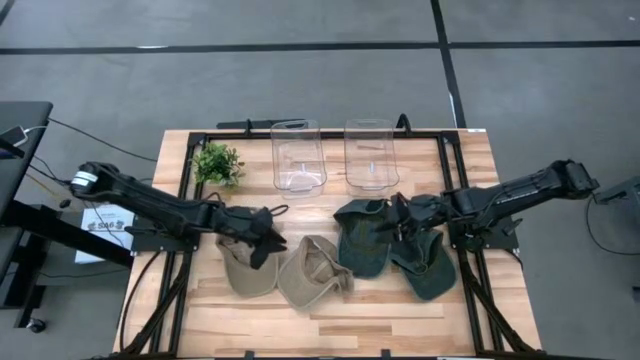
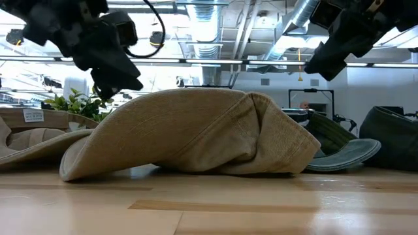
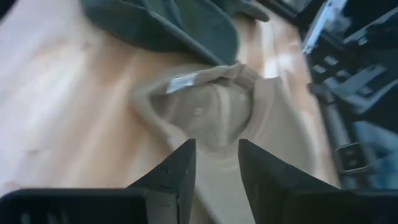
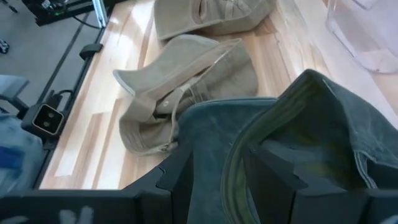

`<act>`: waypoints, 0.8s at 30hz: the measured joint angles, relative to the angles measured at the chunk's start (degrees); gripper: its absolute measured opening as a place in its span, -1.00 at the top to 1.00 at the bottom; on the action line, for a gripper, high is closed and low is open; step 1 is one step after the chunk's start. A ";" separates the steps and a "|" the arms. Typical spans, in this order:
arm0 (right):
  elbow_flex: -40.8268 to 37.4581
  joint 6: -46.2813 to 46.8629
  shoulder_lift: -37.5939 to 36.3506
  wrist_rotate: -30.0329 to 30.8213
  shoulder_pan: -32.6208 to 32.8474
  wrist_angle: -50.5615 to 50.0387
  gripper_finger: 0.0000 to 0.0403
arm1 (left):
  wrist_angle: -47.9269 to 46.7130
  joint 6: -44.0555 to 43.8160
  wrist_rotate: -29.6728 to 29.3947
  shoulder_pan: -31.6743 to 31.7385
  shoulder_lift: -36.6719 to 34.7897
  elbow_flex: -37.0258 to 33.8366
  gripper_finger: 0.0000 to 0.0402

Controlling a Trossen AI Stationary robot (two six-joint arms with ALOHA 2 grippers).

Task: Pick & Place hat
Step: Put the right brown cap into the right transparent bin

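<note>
Hats: four on the table's near half. Two tan ones left of centre – left tan hat (image 1: 243,264) and middle tan hat (image 1: 313,272) – and two green ones right of centre, inner green hat (image 1: 362,240) and outer green hat (image 1: 427,264). Two clear bins (image 1: 298,156) sit at the far edge, close to the inner green hat; a small plant (image 1: 217,163) is left of them.

Left gripper (image 1: 268,240) hovers over the left tan hat's right edge, fingers parted, nothing between them. The wrist view shows a tan hat just ahead of the tips.

Right gripper (image 1: 400,215) is at the inner green hat's far-right rim. Its wrist view shows green fabric beyond the open fingers (image 4: 273,168), not across them.

Key relation: each arm is nearest its own colour pair. My read is the bins are the targets, straight away toward the far side of both grippers.
</note>
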 joint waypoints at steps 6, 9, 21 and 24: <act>-0.04 0.01 1.08 -0.13 0.00 0.36 0.36 | 1.82 -7.61 2.83 0.00 5.99 1.31 0.42; -0.02 0.01 1.31 -0.15 0.00 0.26 0.36 | 1.93 -9.23 4.76 -0.02 9.19 3.51 0.42; -0.02 -0.43 1.26 -0.28 0.00 1.02 0.36 | -6.28 -10.81 9.23 0.40 15.34 10.20 0.42; -0.02 -0.43 1.26 -0.28 0.00 1.04 0.36 | -7.97 -12.96 8.88 1.21 14.42 10.21 0.42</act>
